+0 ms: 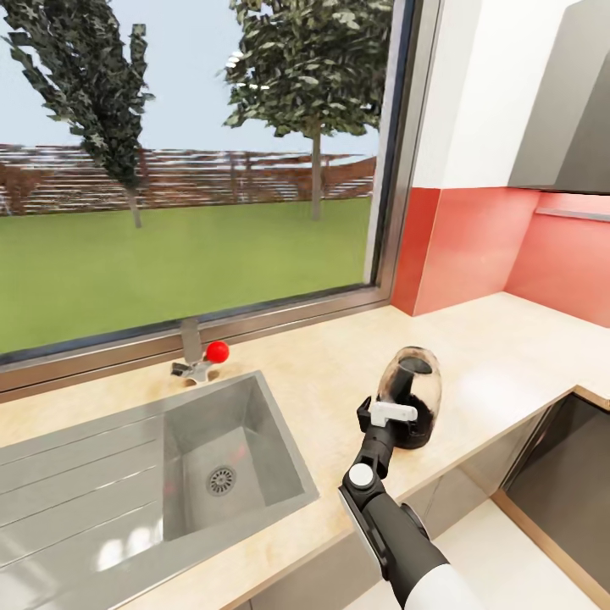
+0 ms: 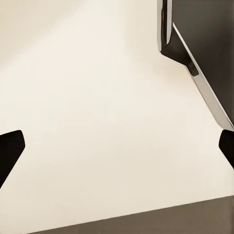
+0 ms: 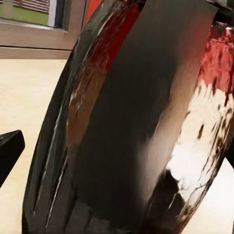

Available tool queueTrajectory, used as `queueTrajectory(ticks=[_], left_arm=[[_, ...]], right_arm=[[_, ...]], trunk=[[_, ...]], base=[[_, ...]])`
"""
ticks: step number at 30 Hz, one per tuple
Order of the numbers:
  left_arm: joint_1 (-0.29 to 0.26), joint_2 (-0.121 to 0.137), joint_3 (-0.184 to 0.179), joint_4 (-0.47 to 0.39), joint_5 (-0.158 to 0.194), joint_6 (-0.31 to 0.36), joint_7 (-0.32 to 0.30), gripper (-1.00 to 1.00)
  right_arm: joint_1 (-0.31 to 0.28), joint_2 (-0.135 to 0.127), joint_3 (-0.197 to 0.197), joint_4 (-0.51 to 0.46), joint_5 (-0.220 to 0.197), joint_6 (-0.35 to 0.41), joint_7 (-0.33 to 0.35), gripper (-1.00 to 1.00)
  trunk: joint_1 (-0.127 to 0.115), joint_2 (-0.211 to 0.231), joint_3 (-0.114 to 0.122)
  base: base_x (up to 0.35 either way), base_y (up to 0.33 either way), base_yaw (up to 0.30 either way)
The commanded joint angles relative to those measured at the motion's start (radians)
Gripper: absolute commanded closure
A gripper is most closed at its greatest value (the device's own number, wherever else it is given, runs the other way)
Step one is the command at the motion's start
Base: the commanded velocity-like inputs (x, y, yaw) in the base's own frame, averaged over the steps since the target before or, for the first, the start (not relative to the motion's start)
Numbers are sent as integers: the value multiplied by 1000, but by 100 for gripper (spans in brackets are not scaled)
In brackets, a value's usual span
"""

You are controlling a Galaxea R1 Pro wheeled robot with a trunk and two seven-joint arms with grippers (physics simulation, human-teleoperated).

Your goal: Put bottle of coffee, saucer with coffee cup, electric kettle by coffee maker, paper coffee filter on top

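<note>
Right pincer (image 1: 405, 417) spread wide around the glossy electric kettle (image 1: 413, 394), fingers either side, contact unclear, not clamped. Kettle stands upright on the beige worktop (image 1: 330, 373) near its front edge, right of the sink (image 1: 222, 462). Left pincer (image 2: 117, 148) released, fingertips (image 2: 9, 151) wide apart over a pale surface. Red-knobbed faucet (image 1: 202, 359) behind sink, window (image 1: 186, 161) beyond.

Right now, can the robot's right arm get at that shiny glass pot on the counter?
Probably yes. The right gripper is already at the glass pot, whose side looms between its fingertips in the wrist view. Nothing stands between them on the counter.
</note>
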Motion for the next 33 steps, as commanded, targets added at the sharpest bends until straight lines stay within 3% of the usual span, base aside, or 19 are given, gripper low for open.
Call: queueTrajectory(ticks=[1,10,11,33], left_arm=[[-1,0,4,2,-11,-6,5,-100],[-1,0,4,2,-11,-6,5,-100],[-1,0,4,2,-11,-6,5,-100],[-1,0,3,2,-11,-6,6,-100]], right_arm=[[-1,0,1,1,3,1,-4,-100],[-1,0,1,1,3,1,-4,-100],[-1,0,1,2,3,1,-4,100],[-1,0,3,1,3,1,-4,100]], trunk=[[1,-2,-2],[1,-2,-2],[1,-2,-2],[1,-2,-2]], base=[[49,-102,0],[12,-25,0],[0,0,0],[0,0,0]])
